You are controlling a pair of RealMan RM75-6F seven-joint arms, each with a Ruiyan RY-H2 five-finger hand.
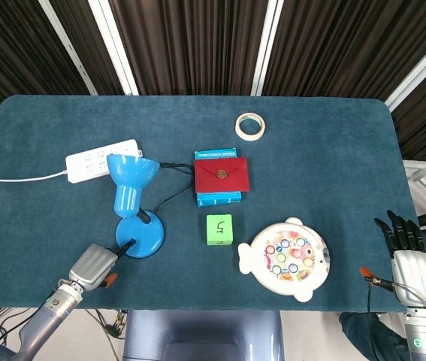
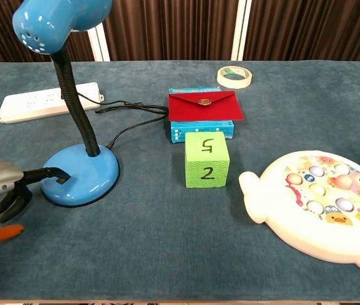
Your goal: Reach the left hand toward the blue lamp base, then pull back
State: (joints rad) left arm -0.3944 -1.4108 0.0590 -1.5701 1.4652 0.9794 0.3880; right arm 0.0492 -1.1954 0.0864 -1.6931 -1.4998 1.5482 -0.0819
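The blue lamp stands at the left of the table, its round base [image 1: 142, 236] [image 2: 82, 172] under a black gooseneck and a blue shade [image 1: 131, 174] [image 2: 56, 21]. My left hand [image 1: 93, 264] [image 2: 0, 185] is just left of the base, near the front edge. One finger stretches out and its tip [image 2: 61, 175] lies on the base's near-left rim, over the small black switch; the other fingers hang curled, holding nothing. My right hand [image 1: 407, 254] hovers over the table's right front corner with straight fingers, and only the head view shows it.
A black cord runs from the lamp toward a white power strip [image 1: 101, 159] [image 2: 48, 100]. A green cube [image 1: 219, 229] [image 2: 206, 159], a red wallet on a blue box [image 1: 221, 177] [image 2: 203, 111], a fish-shaped toy [image 1: 285, 259] [image 2: 319, 204] and a tape roll [image 1: 250, 125] [image 2: 234, 77] lie to the right.
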